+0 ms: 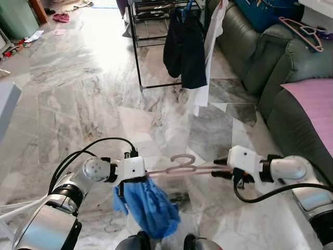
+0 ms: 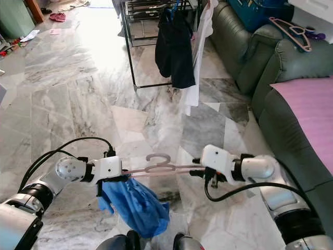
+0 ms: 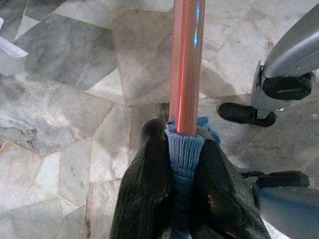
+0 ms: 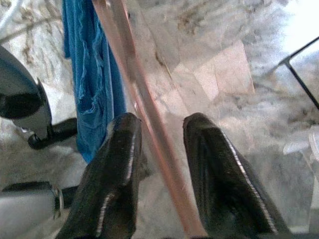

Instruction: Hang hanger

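Observation:
I hold a pink hanger [image 1: 182, 162] level between both grippers, well above the marble floor. A blue garment [image 1: 152, 207] droops from its left end. My left gripper [image 1: 147, 176] is shut on that end, and in the left wrist view blue cloth is pinched around the bar [image 3: 185, 64] between the fingers [image 3: 149, 179]. My right gripper [image 1: 217, 170] is at the other end. In the right wrist view its fingers [image 4: 119, 164] stand apart, with the bar [image 4: 130, 69] running between them and resting against one finger.
A black clothes rack [image 1: 136, 47] stands ahead with dark and white clothes [image 1: 186, 49] hanging on it. A green sofa [image 1: 283, 83] lines the right side, with a pink hanger [image 1: 304, 31] and a pink cloth [image 1: 315, 101] on it. Open floor lies ahead-left.

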You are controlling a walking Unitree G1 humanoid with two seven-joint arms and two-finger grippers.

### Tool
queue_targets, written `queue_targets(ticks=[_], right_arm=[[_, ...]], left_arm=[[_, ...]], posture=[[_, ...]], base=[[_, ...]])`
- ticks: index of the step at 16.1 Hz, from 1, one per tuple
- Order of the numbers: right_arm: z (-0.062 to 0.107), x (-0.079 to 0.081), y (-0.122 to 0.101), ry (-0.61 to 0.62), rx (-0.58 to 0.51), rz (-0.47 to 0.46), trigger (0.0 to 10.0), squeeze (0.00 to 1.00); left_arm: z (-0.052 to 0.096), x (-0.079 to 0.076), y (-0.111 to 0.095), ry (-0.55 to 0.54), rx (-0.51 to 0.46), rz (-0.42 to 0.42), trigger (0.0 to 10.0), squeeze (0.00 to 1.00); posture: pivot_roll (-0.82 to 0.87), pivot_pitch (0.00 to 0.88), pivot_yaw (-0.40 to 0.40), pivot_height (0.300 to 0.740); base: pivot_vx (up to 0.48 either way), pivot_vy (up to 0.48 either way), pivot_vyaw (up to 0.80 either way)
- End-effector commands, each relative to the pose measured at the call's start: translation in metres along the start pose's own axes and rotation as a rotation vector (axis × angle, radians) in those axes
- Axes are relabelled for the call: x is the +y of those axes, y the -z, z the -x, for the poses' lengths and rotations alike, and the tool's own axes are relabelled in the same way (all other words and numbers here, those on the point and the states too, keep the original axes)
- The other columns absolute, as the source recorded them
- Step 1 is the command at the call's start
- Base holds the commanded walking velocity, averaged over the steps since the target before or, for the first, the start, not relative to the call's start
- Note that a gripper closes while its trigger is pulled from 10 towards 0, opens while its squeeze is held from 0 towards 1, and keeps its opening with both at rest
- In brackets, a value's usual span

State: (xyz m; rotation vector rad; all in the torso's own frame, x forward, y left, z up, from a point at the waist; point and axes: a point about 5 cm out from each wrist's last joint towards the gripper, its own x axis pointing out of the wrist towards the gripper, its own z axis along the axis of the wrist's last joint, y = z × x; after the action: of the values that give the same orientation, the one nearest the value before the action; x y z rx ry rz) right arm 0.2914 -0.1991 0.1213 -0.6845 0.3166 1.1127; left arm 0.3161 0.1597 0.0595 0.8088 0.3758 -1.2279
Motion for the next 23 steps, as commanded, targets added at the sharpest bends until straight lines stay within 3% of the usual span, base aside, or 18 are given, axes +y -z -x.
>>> queue_targets(ticks=[1,5,7,9,13,14,15,16,17,19,22,23], right_arm=[[0.006,0.000,-0.008,-0.033,-0.023,0.004,10.0,1.00],[0.020,-0.008,-0.012,-0.009,-0.011,0.014,10.0,1.00],[0.030,-0.026,-0.028,0.113,-0.087,0.024,10.0,1.00],[0.032,-0.032,-0.045,0.169,-0.199,-0.002,10.0,1.00],[0.010,-0.024,-0.049,0.308,-0.305,-0.066,10.0,1.00],[-0.003,-0.017,-0.043,0.373,-0.319,-0.132,10.0,1.00],[-0.006,-0.015,-0.042,0.384,-0.323,-0.150,10.0,1.00],[-0.015,-0.013,-0.036,0.477,-0.333,-0.244,10.0,1.00],[-0.030,-0.004,-0.030,0.548,-0.391,-0.419,10.0,0.00],[-0.045,0.005,-0.021,0.575,-0.352,-0.537,10.0,0.00],[-0.062,0.016,-0.014,0.611,-0.323,-0.633,10.0,0.00],[-0.074,0.021,-0.005,0.702,-0.221,-0.639,10.0,0.00]], left_arm=[[0.001,-0.004,0.006,-0.003,0.020,0.015,0.0,0.00],[0.003,-0.005,0.011,-0.010,0.040,0.027,0.0,0.00],[0.007,-0.004,0.016,-0.038,0.062,0.046,0.0,0.00],[0.010,-0.001,0.019,-0.083,0.066,0.094,0.0,0.00],[0.015,0.008,0.024,-0.261,-0.003,0.324,0.0,0.00],[0.014,0.008,0.025,-0.314,-0.054,0.410,0.0,0.00],[0.014,0.008,0.025,-0.322,-0.066,0.426,0.0,0.00],[0.012,0.008,0.023,-0.358,-0.136,0.508,0.0,0.00],[0.011,0.012,0.017,-0.390,-0.227,0.566,0.0,0.00],[0.012,0.019,0.009,-0.421,-0.285,0.564,0.0,0.00],[0.015,0.031,-0.004,-0.452,-0.361,0.532,0.0,0.00],[0.013,0.034,-0.012,-0.451,-0.415,0.515,0.0,0.00]], posture=[[-0.23,0.164,0.049,0.740],[-0.23,0.164,0.052,0.740],[-0.23,0.165,0.055,0.740],[-0.23,0.166,0.058,0.740],[-0.23,0.165,0.055,0.740],[-0.23,0.167,0.050,0.740],[-0.23,0.167,0.050,0.740],[-0.23,0.166,0.044,0.740],[-0.22,0.168,0.033,0.740],[-0.21,0.168,0.026,0.740],[-0.20,0.168,0.018,0.740],[-0.19,0.167,0.016,0.740]], base=[[0.000,0.000,0.00],[0.000,0.000,0.00],[0.000,0.000,0.00],[0.000,0.000,0.00],[0.000,0.000,0.00],[0.000,0.000,0.00],[0.000,0.000,0.00],[0.000,0.000,0.00],[0.000,0.000,0.00],[0.000,0.000,0.00],[0.000,0.000,0.00],[0.000,0.000,0.00]])
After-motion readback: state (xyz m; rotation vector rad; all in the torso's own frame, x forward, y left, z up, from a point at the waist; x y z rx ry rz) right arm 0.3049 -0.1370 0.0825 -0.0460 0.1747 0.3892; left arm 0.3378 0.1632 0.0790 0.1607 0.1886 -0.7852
